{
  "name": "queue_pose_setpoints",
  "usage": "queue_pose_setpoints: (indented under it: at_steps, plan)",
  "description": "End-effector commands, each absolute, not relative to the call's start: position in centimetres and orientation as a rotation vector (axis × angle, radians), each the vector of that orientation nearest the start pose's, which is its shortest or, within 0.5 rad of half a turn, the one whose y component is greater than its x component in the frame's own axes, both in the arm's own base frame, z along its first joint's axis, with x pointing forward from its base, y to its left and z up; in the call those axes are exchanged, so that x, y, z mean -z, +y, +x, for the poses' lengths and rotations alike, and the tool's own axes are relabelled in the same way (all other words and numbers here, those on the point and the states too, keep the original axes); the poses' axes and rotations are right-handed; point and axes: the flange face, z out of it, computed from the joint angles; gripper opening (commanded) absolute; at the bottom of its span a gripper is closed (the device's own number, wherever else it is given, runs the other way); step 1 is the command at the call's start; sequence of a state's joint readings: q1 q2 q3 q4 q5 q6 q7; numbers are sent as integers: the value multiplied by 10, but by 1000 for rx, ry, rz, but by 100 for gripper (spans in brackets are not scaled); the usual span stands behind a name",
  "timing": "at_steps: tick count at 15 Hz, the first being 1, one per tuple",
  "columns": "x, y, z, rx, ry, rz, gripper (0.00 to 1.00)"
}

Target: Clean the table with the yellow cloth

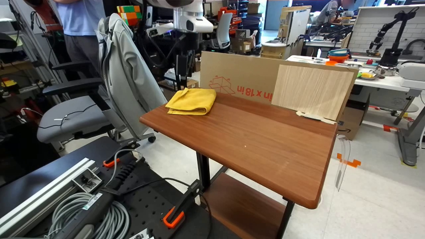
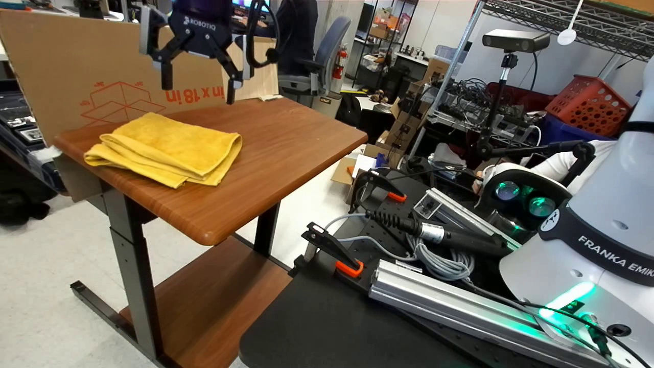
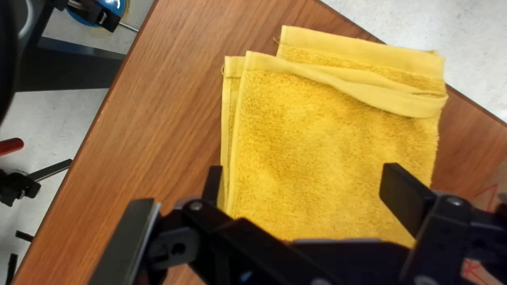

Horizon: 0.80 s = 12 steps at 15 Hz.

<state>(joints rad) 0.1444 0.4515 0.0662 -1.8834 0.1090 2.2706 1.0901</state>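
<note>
The yellow cloth lies folded on one end of the reddish-brown table. The cloth and the table show in both exterior views. In the wrist view the cloth fills the middle, with loose folded edges at its top, and bare tabletop beside it. My gripper is open and empty, above the table and apart from the cloth. In the wrist view the fingers of the gripper stand wide apart over the cloth, hiding its lower part.
A cardboard sheet stands along the table's far edge, with a pale plywood board against it. A grey chair with a jacket stands near the cloth's end. A black bench with clamps and cables lies between table and robot base.
</note>
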Motion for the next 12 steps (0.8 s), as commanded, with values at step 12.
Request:
queue_pose_setpoints:
  at_steps: [12]
  plan:
    - [-144,105,690,-172,1722,-2666,100]
